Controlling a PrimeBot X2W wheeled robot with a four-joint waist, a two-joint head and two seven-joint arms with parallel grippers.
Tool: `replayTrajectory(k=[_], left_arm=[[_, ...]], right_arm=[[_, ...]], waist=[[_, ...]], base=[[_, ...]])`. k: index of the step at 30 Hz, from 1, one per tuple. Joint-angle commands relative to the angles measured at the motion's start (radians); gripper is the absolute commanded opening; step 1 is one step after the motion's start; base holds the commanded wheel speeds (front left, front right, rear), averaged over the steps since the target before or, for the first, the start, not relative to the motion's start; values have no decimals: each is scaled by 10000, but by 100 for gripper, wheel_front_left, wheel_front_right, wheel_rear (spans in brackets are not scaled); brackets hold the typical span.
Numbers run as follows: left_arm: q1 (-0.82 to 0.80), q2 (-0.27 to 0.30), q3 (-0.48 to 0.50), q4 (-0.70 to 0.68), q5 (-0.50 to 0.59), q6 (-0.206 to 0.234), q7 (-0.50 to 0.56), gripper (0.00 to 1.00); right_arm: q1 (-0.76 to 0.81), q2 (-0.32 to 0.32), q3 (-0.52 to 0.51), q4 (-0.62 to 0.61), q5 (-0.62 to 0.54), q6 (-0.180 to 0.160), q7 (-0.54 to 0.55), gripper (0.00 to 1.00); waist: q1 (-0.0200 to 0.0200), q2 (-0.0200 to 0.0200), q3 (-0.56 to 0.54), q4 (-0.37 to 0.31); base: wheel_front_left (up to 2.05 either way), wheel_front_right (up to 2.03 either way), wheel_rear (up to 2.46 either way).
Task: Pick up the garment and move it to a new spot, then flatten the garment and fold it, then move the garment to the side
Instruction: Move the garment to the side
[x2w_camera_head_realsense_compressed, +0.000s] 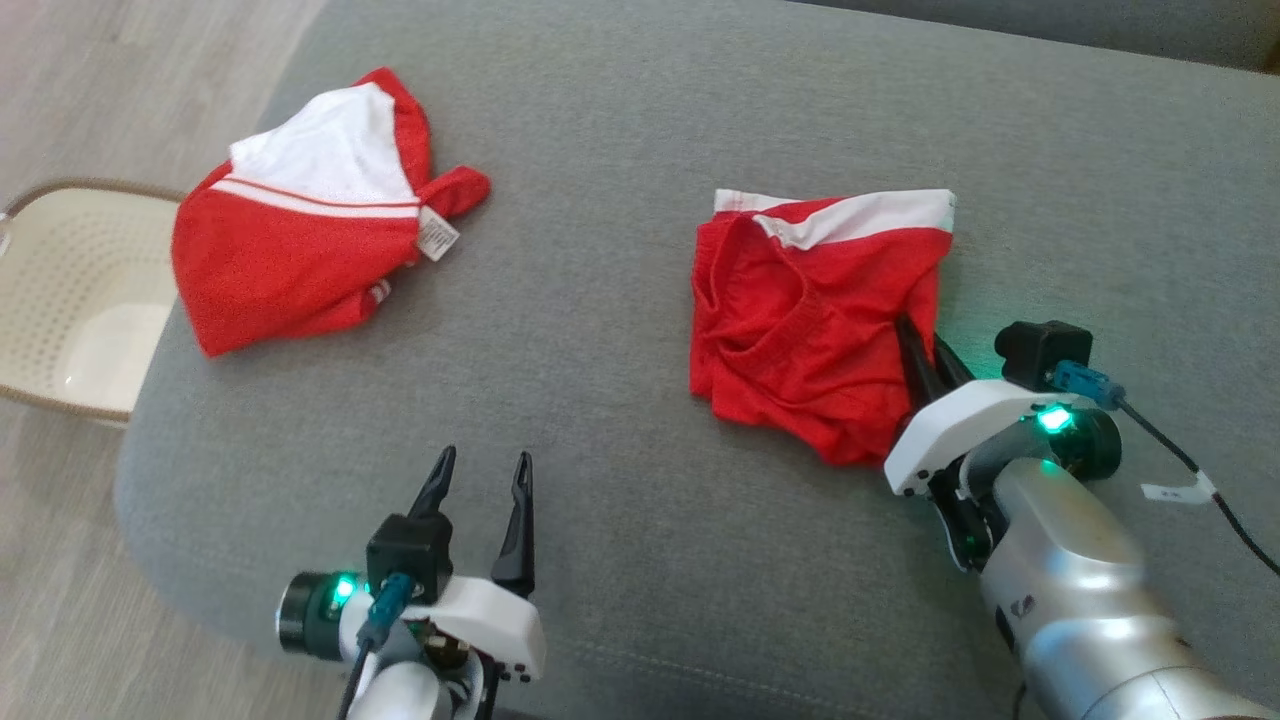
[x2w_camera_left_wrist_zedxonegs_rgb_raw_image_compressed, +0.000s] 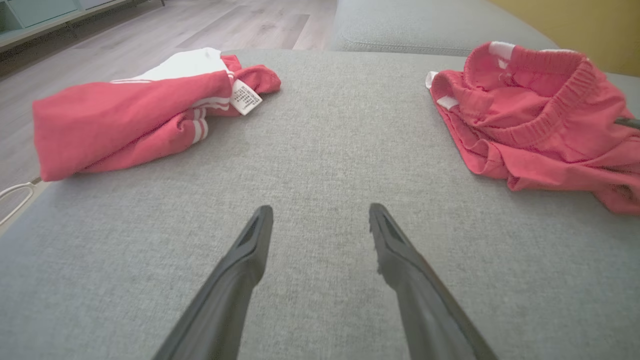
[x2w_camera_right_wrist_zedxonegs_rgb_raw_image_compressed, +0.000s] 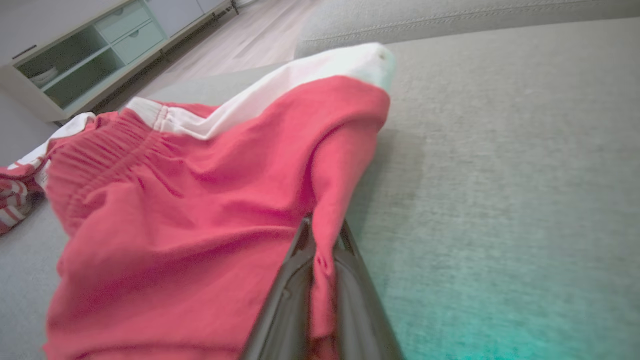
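Note:
A crumpled red garment (x2w_camera_head_realsense_compressed: 810, 320) with a white band and an elastic waist lies right of centre on the grey cushion (x2w_camera_head_realsense_compressed: 620, 420). My right gripper (x2w_camera_head_realsense_compressed: 915, 335) is shut on a fold at its right edge. In the right wrist view the red cloth (x2w_camera_right_wrist_zedxonegs_rgb_raw_image_compressed: 200, 210) rises in a pinched ridge between the two dark fingers (x2w_camera_right_wrist_zedxonegs_rgb_raw_image_compressed: 295, 280). My left gripper (x2w_camera_head_realsense_compressed: 482, 468) stands open over bare cushion at the near left, its fingers (x2w_camera_left_wrist_zedxonegs_rgb_raw_image_compressed: 240, 260) apart with nothing between them. The garment (x2w_camera_left_wrist_zedxonegs_rgb_raw_image_compressed: 535, 120) lies off to that gripper's right.
A second red and white garment (x2w_camera_head_realsense_compressed: 300, 230) with a tag lies folded at the far left of the cushion. A cream perforated basket (x2w_camera_head_realsense_compressed: 70, 290) stands on the wood floor beyond the cushion's left edge. A pale cabinet (x2w_camera_right_wrist_zedxonegs_rgb_raw_image_compressed: 75, 55) stands far off across the floor.

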Motion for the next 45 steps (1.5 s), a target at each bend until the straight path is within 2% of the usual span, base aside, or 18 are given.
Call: replayTrajectory(k=[1, 6, 13, 14, 21, 26, 31, 37, 40, 41, 45], left_arm=[[-428, 74, 374, -318, 58, -59, -53, 100], [-407, 74, 529, -283, 116, -122, -53, 100], [-750, 74, 586, -230, 177, -236, -53, 100], [-750, 74, 586, -230, 177, -236, -53, 100], [-1318, 74, 582, -128, 315, -358, -53, 100], [-1591, 74, 525, -28, 436, -503, -53, 100], [-1785, 74, 429, 35, 547, -614, -53, 100], [-1891, 74, 412, 90, 681, -745, -53, 100], [-1913, 74, 451, 57, 739, -773, -53, 100], [-1924, 74, 475, 35, 778, -806, -53, 100], [-1936, 74, 499, -30, 831, -865, -53, 100]], right_arm=[[-154, 101, 8, -212, -107, -7, -92, 0], [-3, 98, -396, -537, -625, -7, -93, 0], [220, 98, -528, -879, -1002, -7, -94, 0], [220, 98, -528, -879, -1002, -7, -94, 0], [234, 99, -393, -1312, -831, -7, -94, 0], [223, 100, -187, -1480, -577, -7, -95, 0], [50, 100, -218, -1447, -568, -7, -95, 0], [-641, -116, -812, -1217, -1320, -7, -95, 0], [-1115, -567, -1256, -1009, -1757, -7, -95, 0], [-1456, -1021, -1639, -734, -2067, -7, -95, 0], [-2092, -2028, -2603, 32, -2609, -7, -95, 0]], waist=[[0, 0, -83, -248], [0, 0, -278, -1289], [0, 0, -179, -3570], [0, 0, -179, -3570], [0, 0, 123, -5764], [0, 0, 345, -6735], [0, 0, 622, -7035], [0, 0, 967, -6744], [0, 0, 1099, -6412], [0, 0, 1182, -6158], [0, 0, 1331, -5643]], base=[[0, 0, 0], [0, 0, 0], [0, 0, 0], [0, 0, 0], [0, 0, 0], [0, 0, 0], [0, 0, 0], [0, 0, 0], [0, 0, 0], [0, 0, 0], [0, 0, 0]])
